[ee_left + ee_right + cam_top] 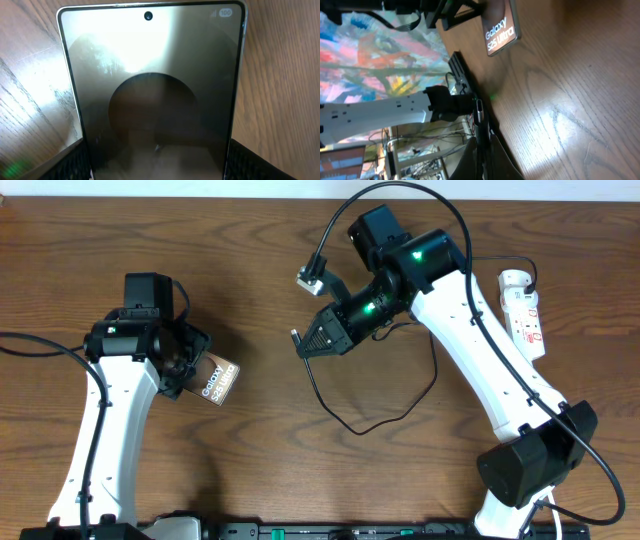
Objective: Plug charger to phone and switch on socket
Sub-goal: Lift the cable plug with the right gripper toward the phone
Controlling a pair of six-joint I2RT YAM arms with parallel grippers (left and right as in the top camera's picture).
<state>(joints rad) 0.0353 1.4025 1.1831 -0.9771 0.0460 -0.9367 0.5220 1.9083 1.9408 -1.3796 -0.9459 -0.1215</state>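
My left gripper [190,370] is partly open around the phone [220,381], holding it by one end with its brownish "Galaxy" screen up. In the left wrist view the phone [155,90] fills the frame between the two fingers [156,170]. My right gripper [303,345] is shut on the charger [296,337]; its small black connector tip points mostly to the back, a short gap from the phone. In the right wrist view the connector tip [478,107] sticks out from the closed fingers [485,150] and the phone [501,27] lies ahead. The black cable [390,418] loops across the table. The socket [524,313] lies at the far right.
A small grey camera with a black cable sits above the right gripper. The right arm's base [530,460] stands at the front right, the left arm's column [110,440] at the front left. The wooden table [260,460] lies between them.
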